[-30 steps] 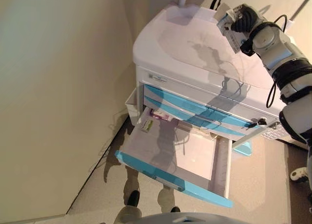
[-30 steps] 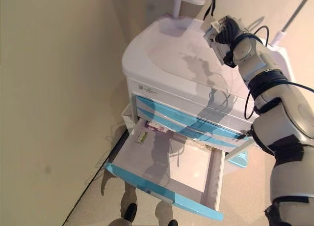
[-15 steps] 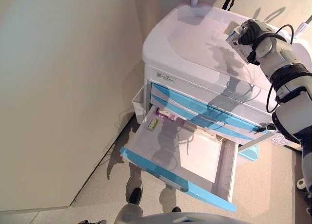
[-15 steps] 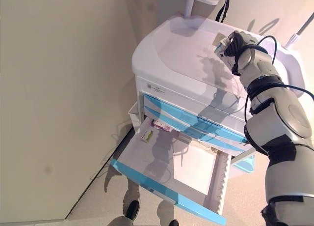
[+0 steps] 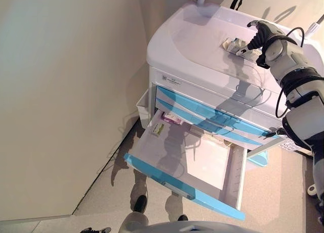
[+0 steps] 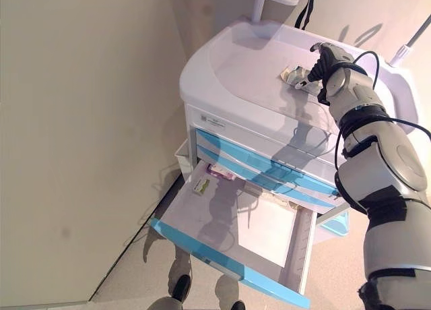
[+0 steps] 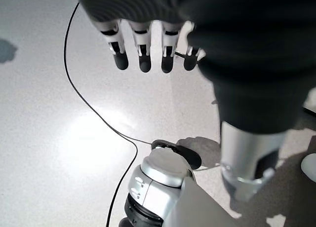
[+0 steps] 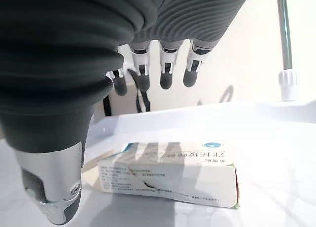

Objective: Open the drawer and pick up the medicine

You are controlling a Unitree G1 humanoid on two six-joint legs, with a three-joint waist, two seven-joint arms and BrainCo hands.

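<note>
Your right hand hangs over the medicine box, fingers straight, holding nothing | box lies on the cart top, upper right | bottom drawer open, centre | left hand relaxed, empty, above the floor

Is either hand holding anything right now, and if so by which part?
Nothing is held. The right hand is open above the medicine box, which lies on the cart top. The left hand hangs open over the floor.
</note>
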